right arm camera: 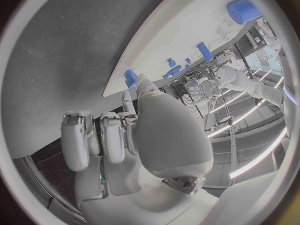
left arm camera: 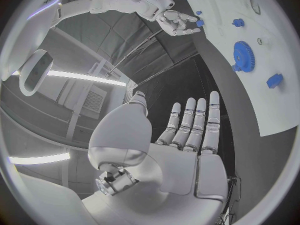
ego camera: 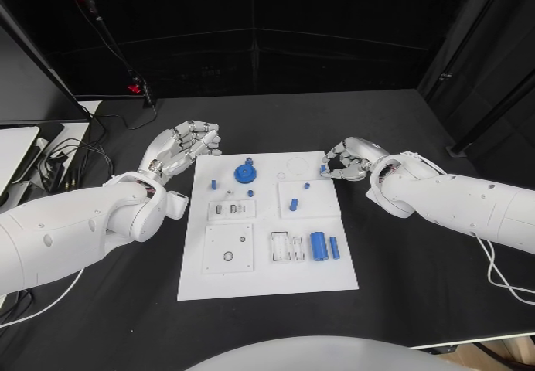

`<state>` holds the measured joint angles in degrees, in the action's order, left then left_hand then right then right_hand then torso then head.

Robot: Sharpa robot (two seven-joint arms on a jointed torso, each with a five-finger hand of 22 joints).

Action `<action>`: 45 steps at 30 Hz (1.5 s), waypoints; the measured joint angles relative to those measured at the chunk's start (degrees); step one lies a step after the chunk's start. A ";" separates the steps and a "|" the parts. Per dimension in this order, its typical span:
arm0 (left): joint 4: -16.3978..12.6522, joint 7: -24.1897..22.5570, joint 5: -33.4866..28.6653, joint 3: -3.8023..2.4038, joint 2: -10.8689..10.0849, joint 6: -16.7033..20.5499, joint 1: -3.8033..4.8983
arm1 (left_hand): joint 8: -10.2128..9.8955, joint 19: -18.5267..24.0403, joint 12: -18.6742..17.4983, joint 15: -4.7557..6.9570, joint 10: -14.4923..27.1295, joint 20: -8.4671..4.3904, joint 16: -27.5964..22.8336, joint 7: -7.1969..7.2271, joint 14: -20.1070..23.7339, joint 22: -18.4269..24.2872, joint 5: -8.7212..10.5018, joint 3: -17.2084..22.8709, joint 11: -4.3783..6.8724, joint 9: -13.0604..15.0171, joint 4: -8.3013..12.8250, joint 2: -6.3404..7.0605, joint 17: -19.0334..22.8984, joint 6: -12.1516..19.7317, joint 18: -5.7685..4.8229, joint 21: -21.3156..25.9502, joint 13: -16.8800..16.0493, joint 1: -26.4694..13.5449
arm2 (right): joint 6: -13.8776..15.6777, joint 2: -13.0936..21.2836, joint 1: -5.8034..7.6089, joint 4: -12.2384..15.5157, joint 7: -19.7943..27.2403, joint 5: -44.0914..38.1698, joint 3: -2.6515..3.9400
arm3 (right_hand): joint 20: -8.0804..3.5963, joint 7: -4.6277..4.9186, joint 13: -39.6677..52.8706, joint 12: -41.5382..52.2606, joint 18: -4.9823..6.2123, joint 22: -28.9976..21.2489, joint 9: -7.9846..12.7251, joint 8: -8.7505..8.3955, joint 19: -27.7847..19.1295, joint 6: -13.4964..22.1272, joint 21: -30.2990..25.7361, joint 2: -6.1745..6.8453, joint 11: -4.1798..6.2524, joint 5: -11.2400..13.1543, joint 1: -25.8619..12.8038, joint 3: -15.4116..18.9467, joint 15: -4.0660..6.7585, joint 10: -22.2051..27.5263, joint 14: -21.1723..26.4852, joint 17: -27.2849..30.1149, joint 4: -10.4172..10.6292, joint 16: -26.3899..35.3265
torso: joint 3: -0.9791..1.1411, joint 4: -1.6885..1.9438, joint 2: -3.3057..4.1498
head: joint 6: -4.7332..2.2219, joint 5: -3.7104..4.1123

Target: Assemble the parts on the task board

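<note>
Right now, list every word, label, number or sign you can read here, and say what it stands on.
None can be read.
The task board bears no print that can be made out.
The blue parts, such as the gear, carry no marks.
Neither the left hand nor the right hand shows lettering.

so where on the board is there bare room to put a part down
The near strip of the task board, below the square plate and the blue cylinder, is bare. The far end is crowded: the blue gear, small pegs, the left hand and right hand flank it.
</note>
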<state>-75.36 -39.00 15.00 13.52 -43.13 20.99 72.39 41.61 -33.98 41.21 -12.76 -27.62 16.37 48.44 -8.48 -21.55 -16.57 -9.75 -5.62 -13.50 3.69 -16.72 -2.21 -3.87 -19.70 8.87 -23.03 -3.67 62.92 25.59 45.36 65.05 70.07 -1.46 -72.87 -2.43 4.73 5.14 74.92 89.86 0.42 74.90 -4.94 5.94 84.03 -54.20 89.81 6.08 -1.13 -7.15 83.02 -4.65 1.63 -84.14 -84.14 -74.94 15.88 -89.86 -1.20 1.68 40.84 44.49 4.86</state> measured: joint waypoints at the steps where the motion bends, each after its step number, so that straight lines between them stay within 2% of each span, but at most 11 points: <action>1: -0.01 0.00 0.00 0.00 -0.01 0.00 0.00 | 0.00 0.00 0.00 0.00 0.00 0.00 0.00 0.00 0.00 0.00 0.00 0.00 0.00 0.00 0.00 0.00 0.00 0.00 0.00 0.00 0.00 0.00 | -0.10 -0.05 0.00 -0.02 -0.14 -0.03 0.00 | 0.00 0.00 0.00 0.00 0.00 0.00 0.00 0.00 0.00 0.00 0.00 0.00 0.00 0.00 0.00 0.00 0.00 0.00 0.00 0.00 0.00 0.00 | 0.00 0.01 0.00 | 0.06 0.00; 12: -0.18 0.00 0.00 0.00 -0.51 0.03 -0.01 | 0.00 0.00 0.00 0.00 0.00 0.00 0.00 0.00 0.00 0.00 0.00 0.00 0.00 0.00 0.00 0.00 0.00 0.00 0.00 0.00 0.00 0.00 | -1.50 -0.57 -0.01 -0.33 -1.47 -0.20 0.00 | 0.00 -0.12 0.00 0.00 0.00 0.00 0.00 0.00 0.00 -0.12 0.00 0.00 0.02 0.00 0.00 0.00 0.00 0.02 0.00 0.01 0.00 0.00 | -0.02 -0.06 -0.07 | 0.59 0.09; 23: -0.35 0.00 0.00 0.00 -0.50 0.03 -0.01 | 0.00 0.00 0.00 0.00 0.00 0.00 0.00 0.00 0.00 0.00 0.00 0.00 0.00 0.00 0.00 0.00 0.00 0.00 0.00 0.00 0.00 0.00 | -2.53 -0.89 -0.01 -0.60 -2.45 -0.25 0.00 | 0.00 -0.53 0.00 0.00 0.00 0.00 -0.12 0.33 0.00 -1.52 0.00 -0.68 0.43 0.00 0.68 -0.21 0.44 0.00 0.00 0.01 -0.22 0.00 | -0.01 -0.06 -0.08 | 0.47 0.22; 45: -0.49 0.00 0.00 0.00 -0.77 0.04 0.00 | 0.00 0.00 0.00 0.00 0.20 0.00 0.00 0.00 0.00 0.00 0.00 0.00 -0.20 0.00 0.00 0.00 0.00 0.00 0.00 0.00 0.00 0.00 | -2.70 -1.27 -0.01 -0.57 -2.59 -0.28 0.00 | -0.43 -0.53 0.00 0.00 0.00 0.00 -0.11 0.32 0.00 -1.52 0.00 -0.68 0.42 -0.28 0.68 -0.21 0.43 0.00 0.00 0.02 -0.22 0.00 | 0.04 -0.05 -0.04 | 0.64 0.36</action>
<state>-75.85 -39.00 15.00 13.52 -43.90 21.02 72.39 41.61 -33.98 41.21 -12.76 -27.42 16.37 48.44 -8.48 -21.55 -16.57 -9.75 -5.62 -13.69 3.69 -16.72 -2.21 -3.87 -19.70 8.87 -23.03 -3.67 62.92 22.89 44.09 65.04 69.50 -4.05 -73.15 -2.43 4.30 4.62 74.92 89.86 0.42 74.90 -5.06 6.27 84.03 -55.72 89.81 5.41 -0.71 -7.43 83.69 -4.85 2.06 -84.14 -84.14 -74.92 15.66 -89.86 -1.16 1.62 40.80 45.13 5.21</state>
